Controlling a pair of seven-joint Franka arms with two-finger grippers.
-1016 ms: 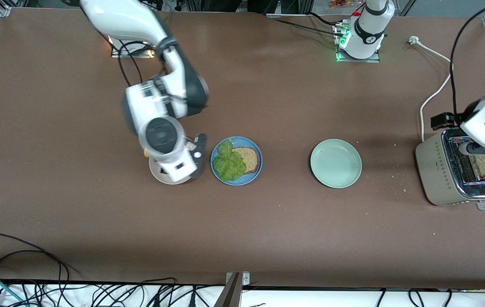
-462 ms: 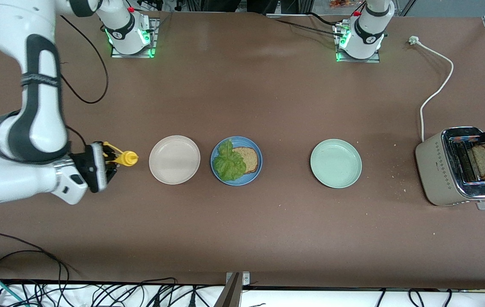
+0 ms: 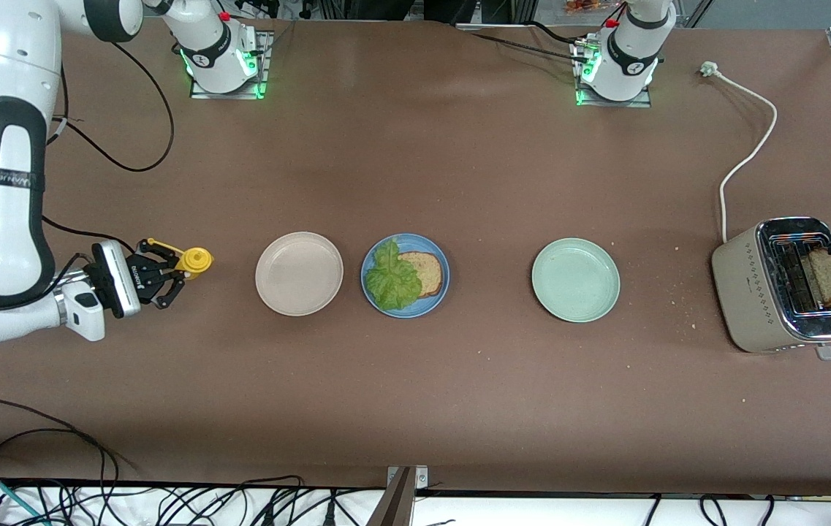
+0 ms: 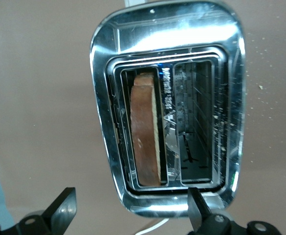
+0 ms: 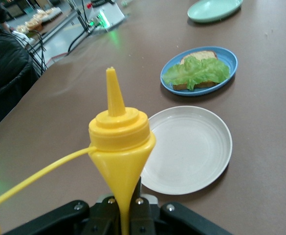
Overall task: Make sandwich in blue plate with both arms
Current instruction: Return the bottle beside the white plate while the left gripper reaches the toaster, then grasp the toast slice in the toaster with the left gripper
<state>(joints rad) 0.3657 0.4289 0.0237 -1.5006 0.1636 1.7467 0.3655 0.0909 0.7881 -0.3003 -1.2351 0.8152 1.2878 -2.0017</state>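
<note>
Front view, done: at middle of the frame the blue plate (image 3: 405,276) holds one bread slice (image 3: 426,272) with a lettuce leaf (image 3: 392,277) on it.
Left to do: second bread slice (image 3: 826,277) stands in the toaster (image 3: 780,286), middle right edge; I judge half finished.
Right gripper (image 3: 167,276): middle left, arm raised, jaws closed around a yellow sauce bottle (image 3: 194,261).
Left gripper (image 4: 133,215): over the toaster, jaws wide, holding nothing.

Right tool (image 3: 170,277) (gripping yellow bottle (image 3: 192,261)) retreated from plates.

Beige plate (image 3: 299,273), green plate (image 3: 575,280), toaster (image 3: 785,286), yellow bottle (image 3: 193,261).
</note>
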